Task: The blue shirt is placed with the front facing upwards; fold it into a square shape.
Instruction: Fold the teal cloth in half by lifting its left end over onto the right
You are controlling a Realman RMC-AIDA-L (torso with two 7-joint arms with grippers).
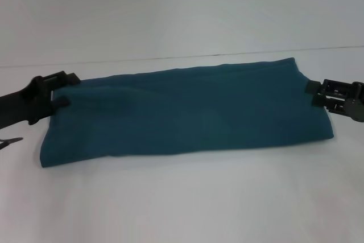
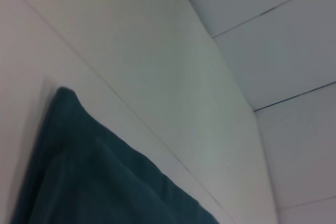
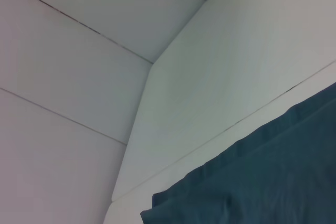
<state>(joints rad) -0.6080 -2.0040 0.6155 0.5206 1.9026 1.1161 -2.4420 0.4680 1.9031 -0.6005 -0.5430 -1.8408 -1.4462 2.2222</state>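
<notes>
While the blue shirt (image 1: 185,112) lies across the middle of the white tabletop (image 1: 182,203) as a long band, already folded lengthwise with only plain teal cloth showing (no print is visible), both arms work at its short ends. At the band's far left corner the left gripper (image 1: 61,91) has its fingers spread above the cloth. Above the middle of the right edge is the right gripper (image 1: 316,94), though I cannot tell if it pinches the cloth. I judge that the next fold brings one end over the other. To do it well, each gripper should hold all layers together, lift evenly, and lay the edges in line so the shape becomes square.
</notes>
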